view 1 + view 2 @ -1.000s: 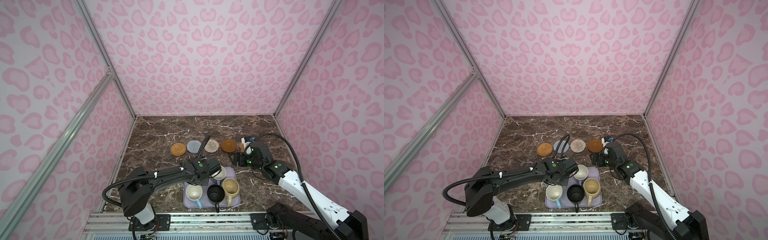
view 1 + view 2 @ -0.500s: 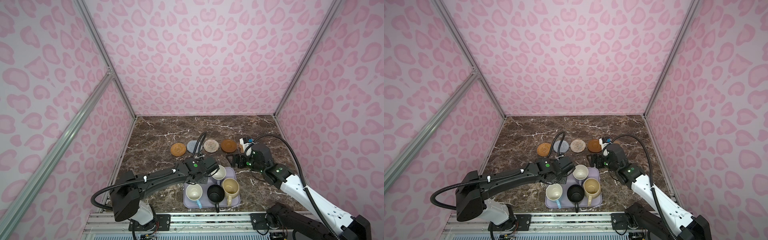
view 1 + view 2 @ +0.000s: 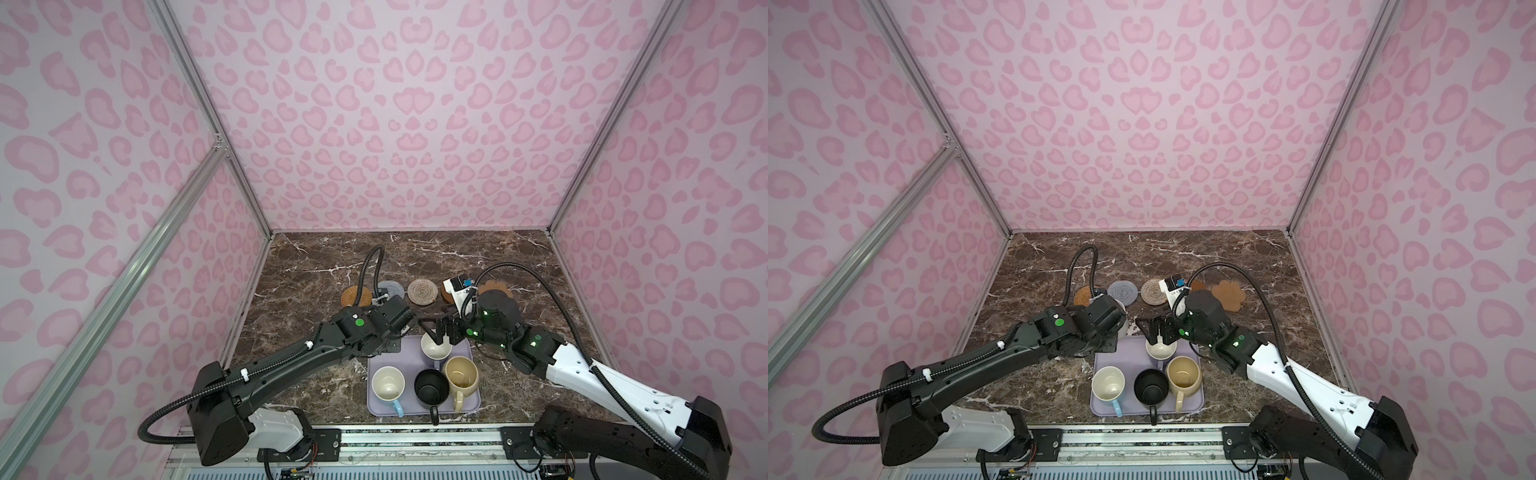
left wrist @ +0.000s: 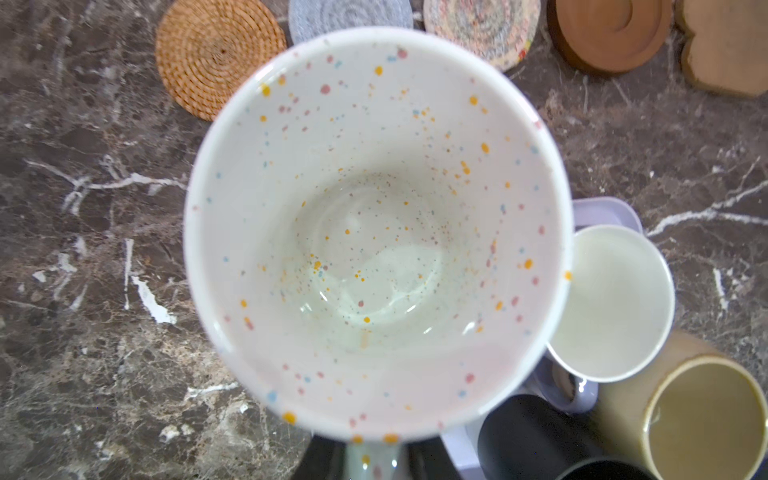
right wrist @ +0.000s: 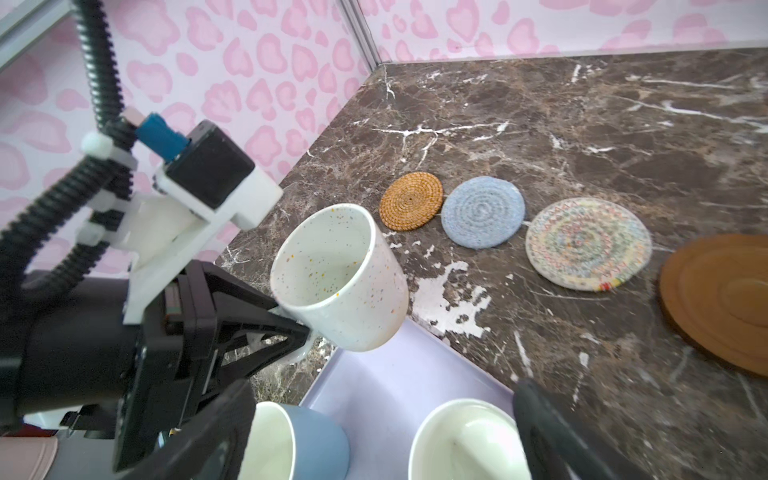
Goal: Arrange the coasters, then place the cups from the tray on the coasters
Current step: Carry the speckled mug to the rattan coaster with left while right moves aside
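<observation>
The white mug [image 5: 340, 278] hung slightly tilted above the tray's [image 5: 395, 374] far left corner, clear of it. The left gripper [image 5: 297, 332] was clenched on its handle alone. I judged that pinch the main risk: the cup's weight sat out past the fingers, so a quick swing could turn it in the grip or drop it onto the marble table [image 3: 316, 282].

The right gripper [image 3: 441, 331] stood spread wide, holding nothing, just over the lavender mug [image 3: 435, 353] on the tray. The 2 wrists were near each other, and I thought they could clash if both moved at once. A descent there could also nudge the black mug [image 3: 431, 388] and beige-yellow mug [image 3: 460, 376] packed beside it.

Ahead lay 5 coasters in a row: orange-tan [image 5: 411, 200], grey-blue [image 5: 482, 212], cream [image 5: 588, 243], brown wooden [image 5: 723, 299] and paw-shaped [image 3: 1228, 294]. They sat just beside one another, so an off-centre cup might straddle 2. Open marble lay between tray and row, and beyond it.
</observation>
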You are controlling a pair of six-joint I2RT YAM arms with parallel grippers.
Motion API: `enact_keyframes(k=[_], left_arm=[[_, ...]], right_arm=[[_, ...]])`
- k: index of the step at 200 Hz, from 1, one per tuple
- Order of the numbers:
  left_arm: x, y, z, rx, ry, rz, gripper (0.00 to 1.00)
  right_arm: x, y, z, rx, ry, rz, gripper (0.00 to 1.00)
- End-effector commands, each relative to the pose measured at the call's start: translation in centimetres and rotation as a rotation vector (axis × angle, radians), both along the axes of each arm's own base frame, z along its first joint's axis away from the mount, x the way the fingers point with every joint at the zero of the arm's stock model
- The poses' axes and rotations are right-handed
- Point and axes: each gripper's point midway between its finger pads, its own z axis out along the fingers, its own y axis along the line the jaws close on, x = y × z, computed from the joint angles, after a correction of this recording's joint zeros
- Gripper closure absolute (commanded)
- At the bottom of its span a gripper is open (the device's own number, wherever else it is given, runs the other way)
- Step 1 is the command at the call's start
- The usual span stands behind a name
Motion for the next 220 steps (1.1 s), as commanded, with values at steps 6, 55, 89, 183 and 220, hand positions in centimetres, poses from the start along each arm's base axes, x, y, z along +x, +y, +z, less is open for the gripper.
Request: enact_keyframes(k=[6,55,89,183,220], left_arm=[[3.0,1.2,2.8,-0.011,-0.116,0.043,0.97],[8.0,3.9,3.9,-0.001,-0.185,0.118,0.97],[11.4,5.9,3.2,0.006,-0.218,0.156,0.97],[17.5,7.0,-3.5,0.045,-0.154,0.247,0.97],[18.3,6.9,-4.8,0.058,-0.145,0.223,0.97]], right_arm=[[2.5,0.9,1.2,0.015,-0.068,-0.057,0.01],[6.0,3.6,2.0,-0.026,-0.056,-0.079,0.02],[7.7,6.0,1.8,-0.031,-0.034,-0.049,0.02],[11.7,5.4,-2.0,-0.043,0.106,-0.118,0.06],[11.8,4.9,-3.1,-0.054,0.130,-0.129,0.08]])
